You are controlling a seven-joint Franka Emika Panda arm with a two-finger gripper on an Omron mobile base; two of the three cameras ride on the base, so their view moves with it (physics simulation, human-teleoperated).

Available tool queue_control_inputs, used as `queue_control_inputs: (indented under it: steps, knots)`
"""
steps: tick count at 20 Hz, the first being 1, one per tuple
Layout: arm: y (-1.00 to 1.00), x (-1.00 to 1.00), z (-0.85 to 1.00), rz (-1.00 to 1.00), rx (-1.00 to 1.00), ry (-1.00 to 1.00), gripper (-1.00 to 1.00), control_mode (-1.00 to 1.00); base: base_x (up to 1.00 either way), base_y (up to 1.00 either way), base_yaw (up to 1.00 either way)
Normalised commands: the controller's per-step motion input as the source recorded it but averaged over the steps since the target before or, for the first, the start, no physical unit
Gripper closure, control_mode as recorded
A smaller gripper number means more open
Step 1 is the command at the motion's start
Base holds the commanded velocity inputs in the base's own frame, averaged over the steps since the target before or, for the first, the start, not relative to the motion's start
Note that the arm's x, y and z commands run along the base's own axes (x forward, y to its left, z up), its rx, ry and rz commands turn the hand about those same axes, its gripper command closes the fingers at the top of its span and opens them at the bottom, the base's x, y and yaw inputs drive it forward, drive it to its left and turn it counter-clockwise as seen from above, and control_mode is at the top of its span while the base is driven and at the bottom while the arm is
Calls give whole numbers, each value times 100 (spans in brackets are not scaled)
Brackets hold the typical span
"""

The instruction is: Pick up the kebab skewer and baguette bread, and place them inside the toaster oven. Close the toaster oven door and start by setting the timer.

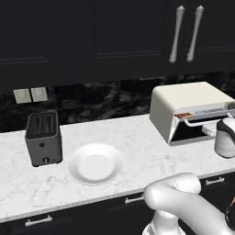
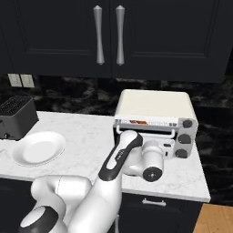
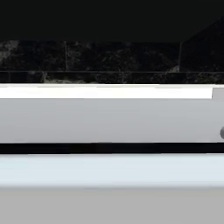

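Fingers: hidden from you behind the white hand, so you could not tell how wide they stood or whether they had hold of anything. The gripper (image 2: 164, 146) was close up against the front of the toaster oven, to the left of the knobs.

Items on the white marble counter (image 1: 137, 137), left to right:

1. Toaster (image 1: 43, 137). Dark grey, two slots on top, standing upright near the left end. The slots were dark, and what they contained could not be made out.

2. Plate (image 1: 95, 164). White, round, lying flat just to the right of the toaster and apart from it. Its whole surface showed bare white.

3. Toaster oven (image 1: 188, 112). Cream-white box, well to the right of the plate and set back toward the black backsplash. The toaster oven door (image 1: 189, 131) stood ajar, leaning out at its top edge, with the silver handle (image 2: 145, 129) running along that edge. Above the door you had a short reddish-orange strip, at the left of the oven's front. What it was could not be told. Three dark knobs (image 2: 184, 138) sat in a column on the right side of the front.

4. Above the counter: dark cabinets with two pale vertical pulls (image 1: 186, 34).
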Motion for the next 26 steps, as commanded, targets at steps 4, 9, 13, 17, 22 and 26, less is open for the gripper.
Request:
queue_control_inputs:
  steps: [4,9,13,17,22,26]
  knots:
    - [27,44,0,0,0,1,-100,-100,0,0,0]
    - [23,37,0,0,0,1,-100,-100,0,0,0]
    - [17,23,0,0,0,0,-100,-100,0,0,0]
    - [4,19,-3,3,0,0,-100,-100,0,0,0]
    - [6,35,-4,2,0,0,-100,-100,0,0,0]
    - [0,24,-1,0,0,0,-100,-100,0,0,0]
